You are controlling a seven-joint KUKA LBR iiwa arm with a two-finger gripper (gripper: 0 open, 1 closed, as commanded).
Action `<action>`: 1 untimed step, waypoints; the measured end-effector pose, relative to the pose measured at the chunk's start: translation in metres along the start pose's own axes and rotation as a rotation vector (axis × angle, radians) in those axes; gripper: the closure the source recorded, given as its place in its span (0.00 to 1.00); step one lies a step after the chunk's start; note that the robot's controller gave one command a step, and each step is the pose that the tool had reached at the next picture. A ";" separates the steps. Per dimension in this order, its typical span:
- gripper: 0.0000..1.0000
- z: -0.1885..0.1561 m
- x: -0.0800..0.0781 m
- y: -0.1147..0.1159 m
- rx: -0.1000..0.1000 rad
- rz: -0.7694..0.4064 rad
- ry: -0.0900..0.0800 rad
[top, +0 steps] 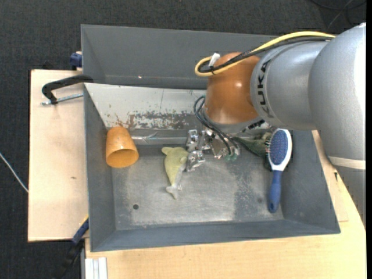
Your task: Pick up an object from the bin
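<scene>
My gripper [195, 151] hangs low in the middle of the bin, its metal fingers pointing left and down. Their tips touch the right side of a pale yellow-green toy dolphin [172, 168] lying on the bin floor. Whether the fingers close round the dolphin is not clear. An orange cup [121, 147] lies on its side at the left, well apart from the gripper. A blue-handled brush with a white head [277, 164] lies along the right side of the bin.
Something dark green shows partly under the arm, between the gripper and the brush. The arm with its orange cover reaches in from the upper right and hides the back right of the bin. Bare floor lies along the front.
</scene>
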State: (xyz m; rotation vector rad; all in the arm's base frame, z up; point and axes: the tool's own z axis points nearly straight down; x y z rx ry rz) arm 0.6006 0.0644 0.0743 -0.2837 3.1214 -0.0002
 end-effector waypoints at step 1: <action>1.00 -0.151 0.021 -0.051 0.002 -0.233 -0.007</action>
